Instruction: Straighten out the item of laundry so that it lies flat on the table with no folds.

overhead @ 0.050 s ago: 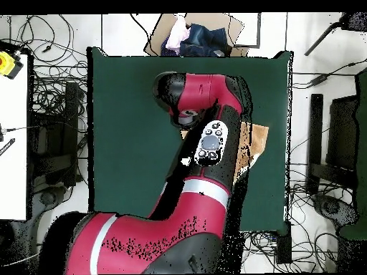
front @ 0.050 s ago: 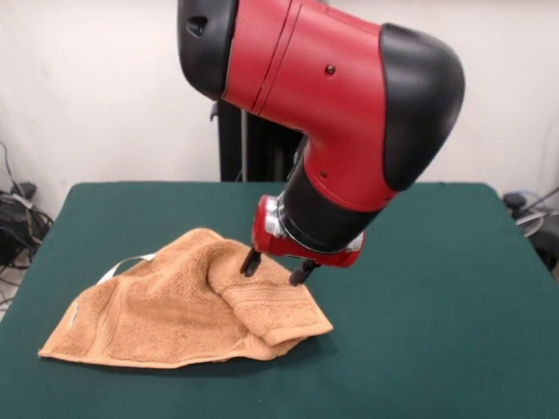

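The red and black arm (overhead @ 0.050 s ago: 204, 154) hides most of the towel (front @ 0.050 s ago: 188, 305) from above. Cables (overhead @ 0.050 s ago: 50, 107) ring the green table (front @ 0.050 s ago: 437, 305). The gripper (front @ 0.050 s ago: 278, 267) holds its 2 fingers apart, tips above the crumpled towel's folded corner.

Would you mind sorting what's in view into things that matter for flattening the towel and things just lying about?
Belongs to the job: towel, folded over; green table; gripper, open over the towel.

Lying about: cables on the floor; cardboard box beyond the table.
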`<state>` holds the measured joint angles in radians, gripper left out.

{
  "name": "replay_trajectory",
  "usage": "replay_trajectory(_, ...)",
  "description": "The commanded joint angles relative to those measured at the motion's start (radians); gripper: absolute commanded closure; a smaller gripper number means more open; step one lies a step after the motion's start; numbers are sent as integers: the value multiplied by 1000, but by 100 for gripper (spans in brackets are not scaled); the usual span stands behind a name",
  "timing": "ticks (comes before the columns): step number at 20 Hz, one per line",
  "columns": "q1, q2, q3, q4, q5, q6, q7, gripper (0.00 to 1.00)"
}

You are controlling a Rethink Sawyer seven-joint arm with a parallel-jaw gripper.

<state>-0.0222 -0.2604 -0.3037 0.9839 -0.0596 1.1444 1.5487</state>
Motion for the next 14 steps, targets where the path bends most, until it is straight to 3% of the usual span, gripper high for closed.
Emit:
replay_trajectory(1, 10, 50, 6, 51, -50, -94, 212, 0)
replay_trajectory(8, 39, 117, -66, 22, -93, 11, 218, 0)
replay_trajectory(14, 40, 92, -74, 96, -102, -53, 196, 0)
